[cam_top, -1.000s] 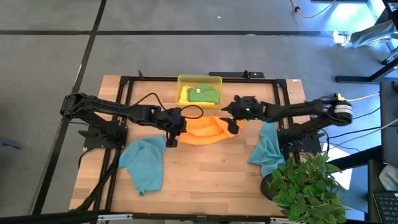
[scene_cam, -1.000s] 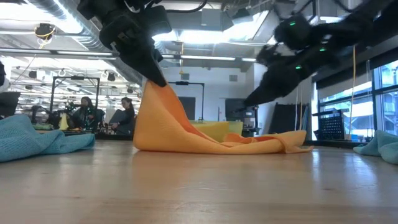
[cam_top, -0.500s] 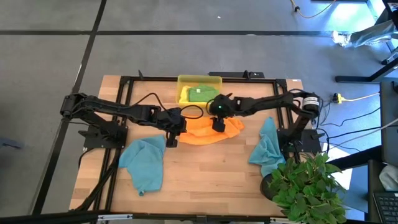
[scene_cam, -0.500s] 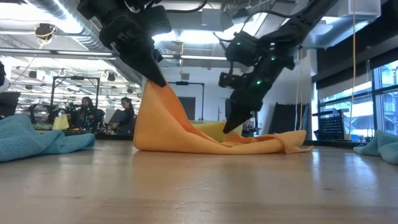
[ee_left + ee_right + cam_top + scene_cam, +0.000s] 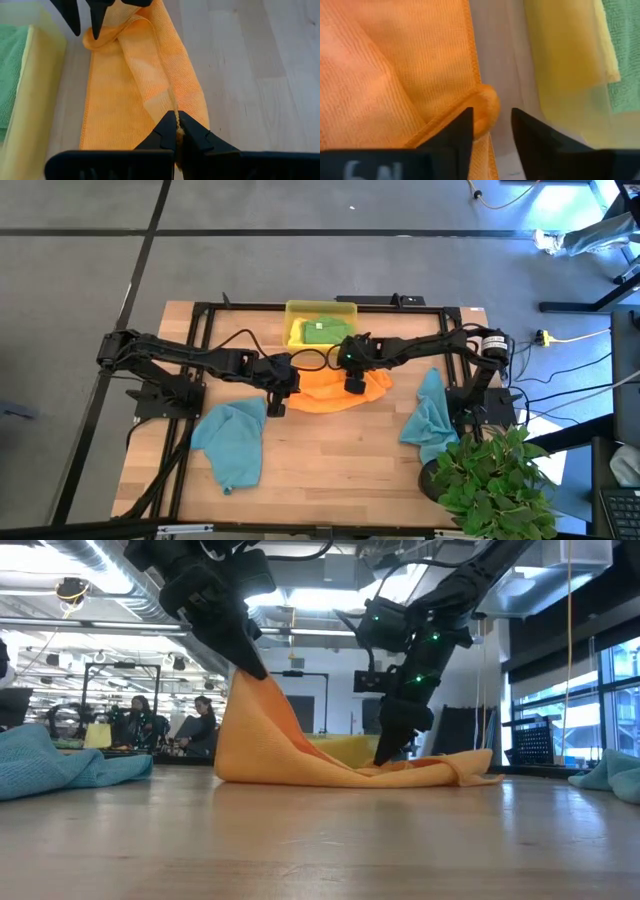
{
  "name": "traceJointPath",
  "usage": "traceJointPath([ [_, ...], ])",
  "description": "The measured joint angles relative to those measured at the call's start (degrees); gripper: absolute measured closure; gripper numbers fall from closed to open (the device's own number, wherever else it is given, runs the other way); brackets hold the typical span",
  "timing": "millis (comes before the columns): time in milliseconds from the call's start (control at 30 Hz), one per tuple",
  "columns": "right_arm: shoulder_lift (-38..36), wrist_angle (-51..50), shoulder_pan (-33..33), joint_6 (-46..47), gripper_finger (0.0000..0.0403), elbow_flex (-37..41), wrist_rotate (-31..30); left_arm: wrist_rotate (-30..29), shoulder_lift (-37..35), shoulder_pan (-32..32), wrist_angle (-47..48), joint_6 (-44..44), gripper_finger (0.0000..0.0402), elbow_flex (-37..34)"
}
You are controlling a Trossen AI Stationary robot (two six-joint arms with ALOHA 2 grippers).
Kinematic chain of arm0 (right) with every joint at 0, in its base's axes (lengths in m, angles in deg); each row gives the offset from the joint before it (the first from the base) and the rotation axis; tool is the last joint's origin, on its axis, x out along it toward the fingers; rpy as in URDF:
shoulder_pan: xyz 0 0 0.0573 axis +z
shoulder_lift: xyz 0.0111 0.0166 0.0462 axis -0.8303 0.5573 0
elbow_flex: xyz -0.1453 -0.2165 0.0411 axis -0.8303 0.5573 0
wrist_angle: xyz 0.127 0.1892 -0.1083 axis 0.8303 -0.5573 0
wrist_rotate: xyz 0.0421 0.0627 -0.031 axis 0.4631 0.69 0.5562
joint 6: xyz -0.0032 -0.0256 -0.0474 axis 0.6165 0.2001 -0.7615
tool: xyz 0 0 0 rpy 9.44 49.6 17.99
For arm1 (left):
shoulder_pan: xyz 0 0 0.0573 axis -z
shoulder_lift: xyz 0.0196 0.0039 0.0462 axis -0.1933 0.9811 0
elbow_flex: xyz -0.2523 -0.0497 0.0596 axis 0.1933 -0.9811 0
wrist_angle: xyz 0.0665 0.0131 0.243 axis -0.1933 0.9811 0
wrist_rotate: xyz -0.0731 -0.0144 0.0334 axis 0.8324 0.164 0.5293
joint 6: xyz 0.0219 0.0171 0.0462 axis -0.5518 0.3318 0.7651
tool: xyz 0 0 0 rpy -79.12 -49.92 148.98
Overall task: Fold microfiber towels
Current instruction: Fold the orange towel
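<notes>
While the plant crowds the near right corner of the worktop, two teal towels sit closest to the front: one teal towel bunched up near the left side, the other teal towel draped by the right arm's base. Behind them, mid-worktop, is the orange towel. The left hand has its fingers pinched together on a corner of it, holding that corner up off the wood so the cloth hangs in a slope, as the low view shows. The right hand is down at the orange towel's far edge, fingers partly apart with a curled bit of hem between them; I honestly can't tell if they're gripping it yet. Just past that edge sits the yellow tray with the green towel lying inside. Way off in the room beyond, a couple of people are sitting.
</notes>
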Motion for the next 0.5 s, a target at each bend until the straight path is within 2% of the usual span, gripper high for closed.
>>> traceJointPath([
  [333,0.0,-0.9,0.0,-2.6,0.0387,0.0,4.5,0.0,0.0,0.0,0.0,0.0,0.0402,0.0],
  [500,-0.6,-1.5,0.0,-3.2,0.0397,0.0,4.5,-0.1,0.0,0.0,0.0,0.0,0.0402,0.0],
])
